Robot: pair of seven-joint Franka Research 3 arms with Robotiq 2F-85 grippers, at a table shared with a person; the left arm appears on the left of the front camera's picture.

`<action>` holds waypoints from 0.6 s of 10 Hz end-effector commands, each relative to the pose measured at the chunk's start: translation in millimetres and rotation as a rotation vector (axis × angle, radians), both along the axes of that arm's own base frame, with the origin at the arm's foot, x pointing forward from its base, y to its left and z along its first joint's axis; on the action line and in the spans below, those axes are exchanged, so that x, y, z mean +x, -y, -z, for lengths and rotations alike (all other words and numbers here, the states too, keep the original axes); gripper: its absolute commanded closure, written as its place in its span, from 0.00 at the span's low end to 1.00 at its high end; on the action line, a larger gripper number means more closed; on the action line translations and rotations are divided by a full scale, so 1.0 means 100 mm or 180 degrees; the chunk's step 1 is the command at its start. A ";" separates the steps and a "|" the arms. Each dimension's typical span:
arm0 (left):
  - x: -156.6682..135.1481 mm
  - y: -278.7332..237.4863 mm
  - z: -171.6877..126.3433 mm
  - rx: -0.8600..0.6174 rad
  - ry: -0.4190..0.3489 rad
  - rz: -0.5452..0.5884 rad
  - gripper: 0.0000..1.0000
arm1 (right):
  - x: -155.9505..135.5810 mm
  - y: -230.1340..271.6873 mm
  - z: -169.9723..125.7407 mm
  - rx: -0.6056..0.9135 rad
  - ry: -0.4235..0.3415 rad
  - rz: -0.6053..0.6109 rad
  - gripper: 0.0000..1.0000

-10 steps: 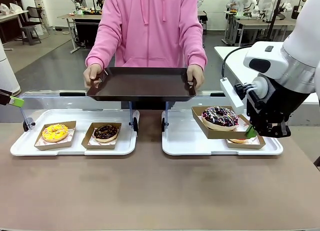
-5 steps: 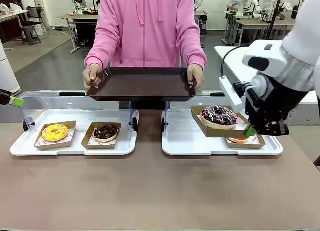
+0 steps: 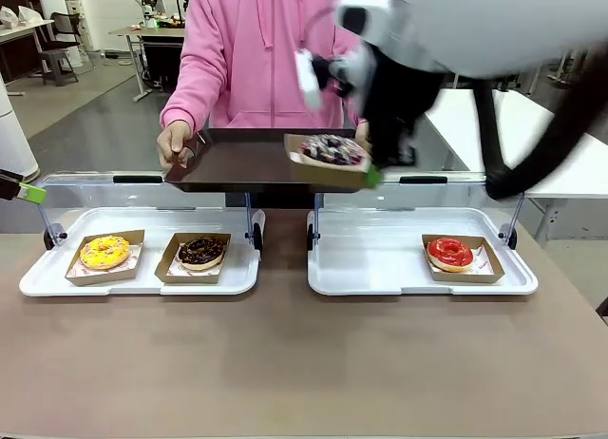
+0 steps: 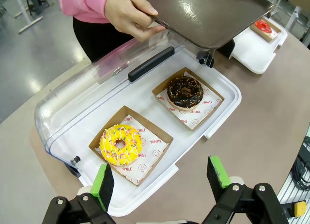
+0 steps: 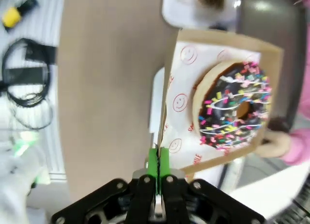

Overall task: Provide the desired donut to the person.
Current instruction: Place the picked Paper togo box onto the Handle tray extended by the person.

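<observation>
Front view: your right gripper (image 3: 372,178) is clamping the sprinkled donut box (image 3: 328,152), swung from lower right to centre, over the dark tray (image 3: 237,163) the person (image 3: 275,59) is holding. Release is looking close. Left gripper (image 4: 160,170) is idling, jaws spread.

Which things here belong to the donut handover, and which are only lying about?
In the job: right tool, shut on the box of the sprinkled donut; the serving tray held by the person.
Lying about: yellow donut; chocolate donut; red donut; open left tool.
</observation>
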State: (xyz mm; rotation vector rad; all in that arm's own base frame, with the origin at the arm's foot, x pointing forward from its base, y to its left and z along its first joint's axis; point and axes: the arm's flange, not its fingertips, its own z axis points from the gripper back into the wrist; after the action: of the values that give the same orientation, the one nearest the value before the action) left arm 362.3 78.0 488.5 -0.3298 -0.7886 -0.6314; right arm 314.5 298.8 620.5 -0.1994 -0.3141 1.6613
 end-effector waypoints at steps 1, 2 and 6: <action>0.01 -0.01 0.01 -0.0049 0.0009 0.0016 0.00 | 0.32 -0.29 -0.08 -0.0184 0.0072 0.0265 0.98; 0.01 -0.01 0.01 -0.0049 0.0009 0.0016 0.00 | 0.54 -0.43 -0.05 -0.0273 0.0051 0.0352 0.98; 0.01 -0.01 0.01 -0.0049 0.0009 0.0016 0.00 | 1.26 -0.38 0.08 -0.0480 -0.0053 0.0386 0.98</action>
State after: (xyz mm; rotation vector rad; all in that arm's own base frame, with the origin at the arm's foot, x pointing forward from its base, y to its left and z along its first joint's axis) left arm 362.2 78.0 488.6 -0.3295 -0.7887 -0.6311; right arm 435.2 335.5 601.9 -0.2990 -0.1806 1.5708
